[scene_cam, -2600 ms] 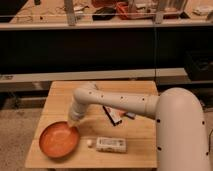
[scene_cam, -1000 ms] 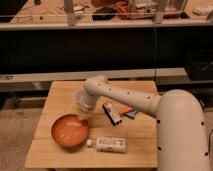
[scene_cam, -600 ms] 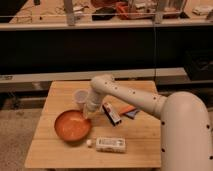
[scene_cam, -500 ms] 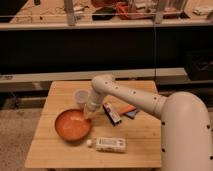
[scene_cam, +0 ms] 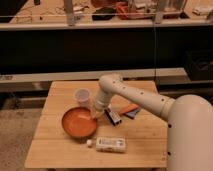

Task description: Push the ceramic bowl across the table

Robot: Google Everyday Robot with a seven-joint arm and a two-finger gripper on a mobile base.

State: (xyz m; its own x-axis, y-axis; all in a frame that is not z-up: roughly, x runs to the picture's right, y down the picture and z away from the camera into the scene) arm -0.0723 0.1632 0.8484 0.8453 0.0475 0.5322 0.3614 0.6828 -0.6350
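The ceramic bowl (scene_cam: 78, 123), wide, shallow and orange-red, sits on the left half of the light-wood table (scene_cam: 145, 137). My white arm reaches in from the right and bends down to the bowl. The gripper (scene_cam: 96, 114) is at the bowl's right rim, touching or nearly touching it. A small translucent white cup (scene_cam: 82, 96) stands upright just behind the bowl, left of the arm.
A white bottle with a small white cap lies in front of the bowl. A dark object (scene_cam: 114, 117) and an orange and blue item (scene_cam: 131, 110) lie right of the gripper. Dark shelving stands behind the table.
The bowl has slid from the table's front left towards the right and a little back. The gripper and arm have moved right with it, close to the cup.
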